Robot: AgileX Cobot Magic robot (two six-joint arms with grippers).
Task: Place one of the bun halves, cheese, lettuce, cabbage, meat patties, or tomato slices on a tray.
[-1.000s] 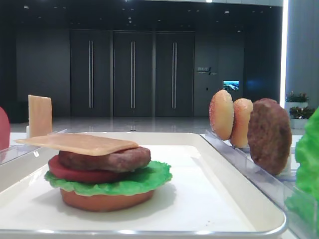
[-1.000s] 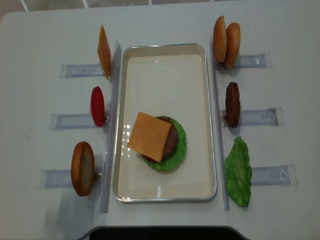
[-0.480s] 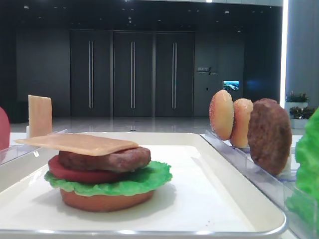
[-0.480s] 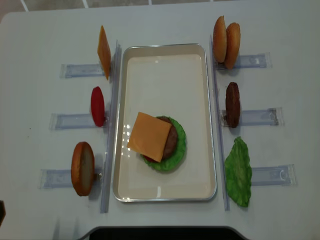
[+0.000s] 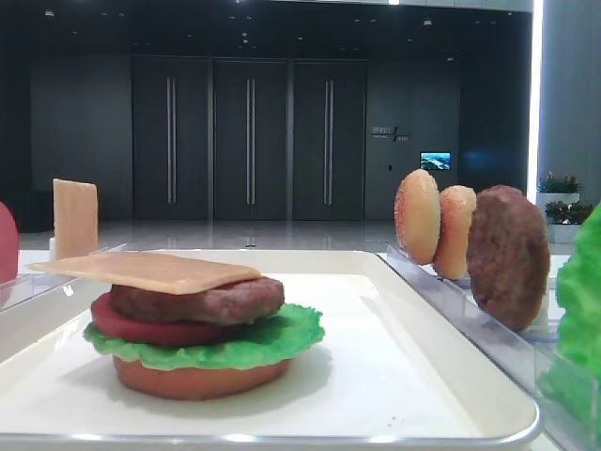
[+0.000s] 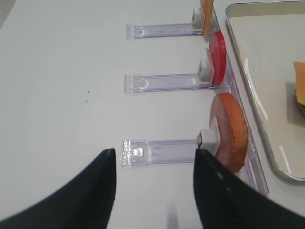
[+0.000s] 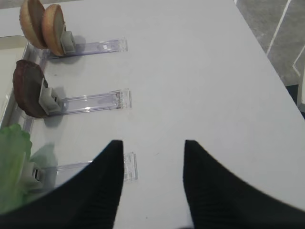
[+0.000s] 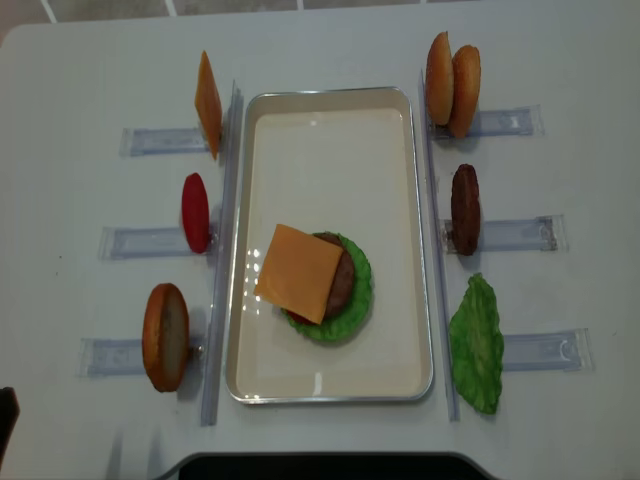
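On the white tray [image 8: 330, 150] stands a stack with a square cheese slice [image 8: 298, 272] on top. Under it are a meat patty [image 5: 202, 303], a tomato slice [image 5: 141, 329], lettuce [image 5: 268, 340] and a bun half [image 5: 197, 379]. My left gripper [image 6: 153, 151] is open and empty over bare table, left of the clear rack that holds a bun half [image 6: 231, 131]; its dark tip [image 8: 5, 425] shows at the overhead view's lower left edge. My right gripper [image 7: 153, 142] is open and empty over bare table, right of the lettuce leaf [image 7: 12, 167].
Clear racks flank the tray. The left ones hold an upright cheese slice [image 8: 207, 104], a tomato slice [image 8: 195, 212] and a bun half [image 8: 165, 336]. The right ones hold two bun halves [image 8: 452, 76], a patty [image 8: 464, 208] and a lettuce leaf [image 8: 476, 343].
A dark tip of the left gripper has come into the overhead view at the lower left edge. The food and the tray have not moved.
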